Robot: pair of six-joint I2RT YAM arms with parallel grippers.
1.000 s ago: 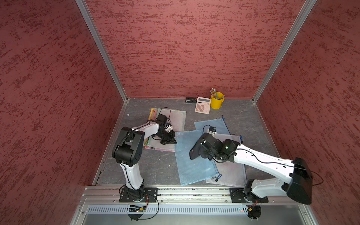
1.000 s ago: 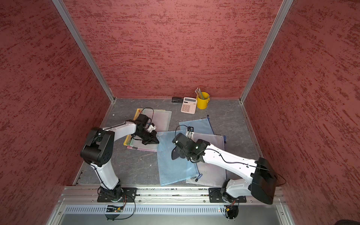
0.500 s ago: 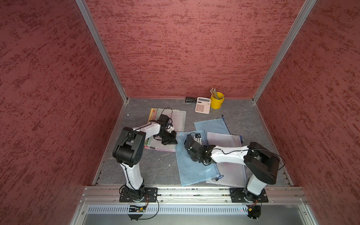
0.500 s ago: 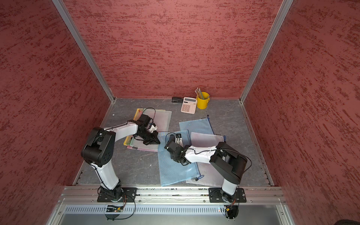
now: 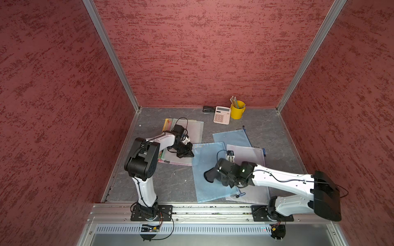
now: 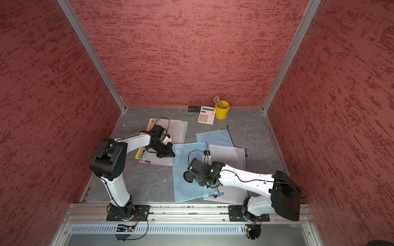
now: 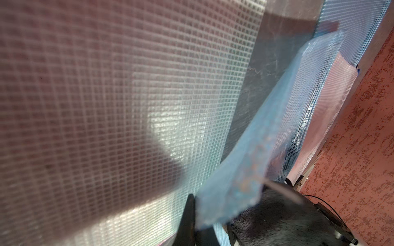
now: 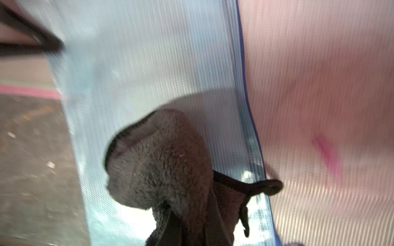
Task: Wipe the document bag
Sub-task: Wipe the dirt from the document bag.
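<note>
Jaws of the left gripper (image 5: 189,152) are clamping the blue document bag (image 5: 205,191) at its far corner on that arm's side, lifting the edge slightly. Those of the right gripper (image 5: 219,173) are squeezing a dark grey cloth (image 5: 209,176), holding it above the bag's middle. Bag is lying on the grey table (image 5: 170,181), overlapping a pinkish bag (image 5: 247,153).

Blue document bags (image 5: 203,155) (image 5: 232,137): two
Pale document bag (image 5: 249,154): one
Stacked bags (image 5: 195,130): several (count unclear)
Calculator (image 5: 221,115): one
Yellow cup (image 5: 237,111): one
Stapler (image 5: 208,109): one
Cloth (image 8: 162,161): one
</note>
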